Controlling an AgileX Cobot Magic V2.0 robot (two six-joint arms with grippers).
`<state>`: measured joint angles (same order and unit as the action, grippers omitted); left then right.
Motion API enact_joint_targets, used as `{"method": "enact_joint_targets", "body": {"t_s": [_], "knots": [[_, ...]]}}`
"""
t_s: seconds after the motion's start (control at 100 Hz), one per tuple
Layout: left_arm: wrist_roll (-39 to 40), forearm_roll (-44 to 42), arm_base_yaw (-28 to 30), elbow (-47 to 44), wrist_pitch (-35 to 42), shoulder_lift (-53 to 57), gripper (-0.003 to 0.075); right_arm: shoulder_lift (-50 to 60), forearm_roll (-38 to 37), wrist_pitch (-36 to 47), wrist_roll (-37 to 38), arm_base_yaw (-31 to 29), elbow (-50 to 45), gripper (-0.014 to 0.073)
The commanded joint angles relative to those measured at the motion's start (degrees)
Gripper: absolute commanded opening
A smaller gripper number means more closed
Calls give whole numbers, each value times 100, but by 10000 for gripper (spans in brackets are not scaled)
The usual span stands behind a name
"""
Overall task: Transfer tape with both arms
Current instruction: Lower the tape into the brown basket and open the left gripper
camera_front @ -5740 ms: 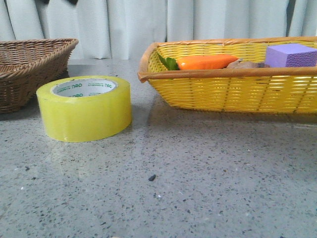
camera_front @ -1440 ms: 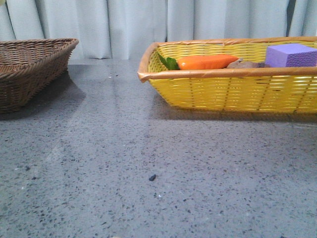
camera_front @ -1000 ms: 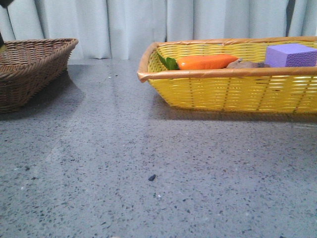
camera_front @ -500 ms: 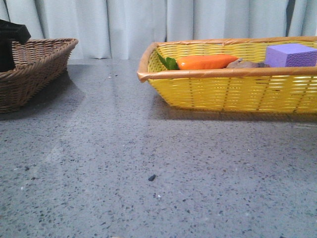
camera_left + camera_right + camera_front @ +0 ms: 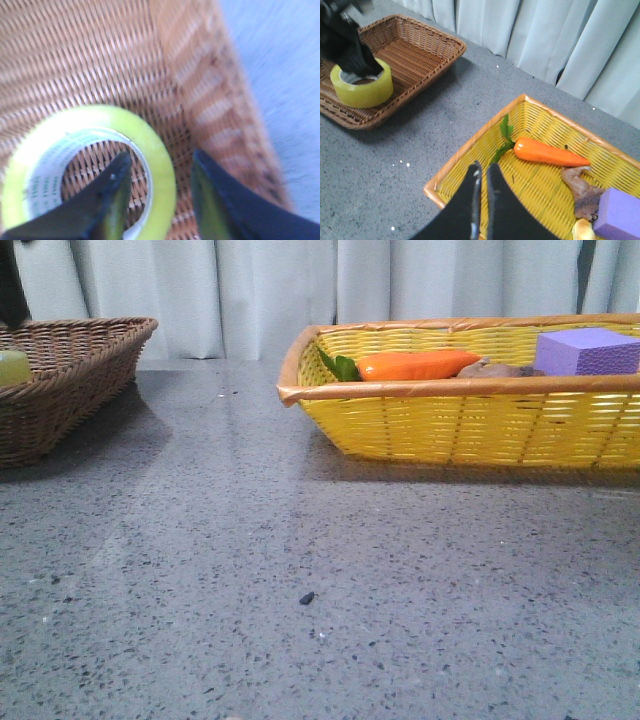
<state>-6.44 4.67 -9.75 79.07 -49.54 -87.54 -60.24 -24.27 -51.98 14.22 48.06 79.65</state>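
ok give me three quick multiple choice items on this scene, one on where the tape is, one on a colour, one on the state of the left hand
1. Where is the tape?
A. in the brown basket
B. in the yellow basket
C. on the bare table

2. What colour is the foam block?
A. green
B. purple
C. red

3. How does the left hand stand?
A. shut with nothing in it
B. far from the tape
C. open, just above the roll

Answers: 1 A, the right wrist view shows the roll on the brown weave. 2 B, it is purple in the yellow basket. 3 C, the left wrist view shows the fingers apart above the roll.
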Motion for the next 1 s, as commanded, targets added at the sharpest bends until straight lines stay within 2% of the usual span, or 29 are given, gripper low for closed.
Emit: {"method": "enact_joint_targets", "body": {"t_s": [0.0, 0.3, 0.48, 0.79, 0.99], "knots": [[7, 266, 4, 206, 265, 670, 181, 306, -251, 571, -17, -2, -205, -67], [7, 458, 4, 16, 261, 2215, -22, 1529, -274, 1516, 275, -2, -1544, -67], [7, 458, 4, -598, 452, 3107, -20, 2294, -335, 1647, 353, -2, -2249, -67], [7, 458, 4, -2643, 1649, 4759, -20, 3433, -510, 1937, 489, -2, -3318, -67], [7, 458, 4, -3693, 1758, 5805, -21, 3973, -598, 2113, 489, -2, -3741, -67]]}}
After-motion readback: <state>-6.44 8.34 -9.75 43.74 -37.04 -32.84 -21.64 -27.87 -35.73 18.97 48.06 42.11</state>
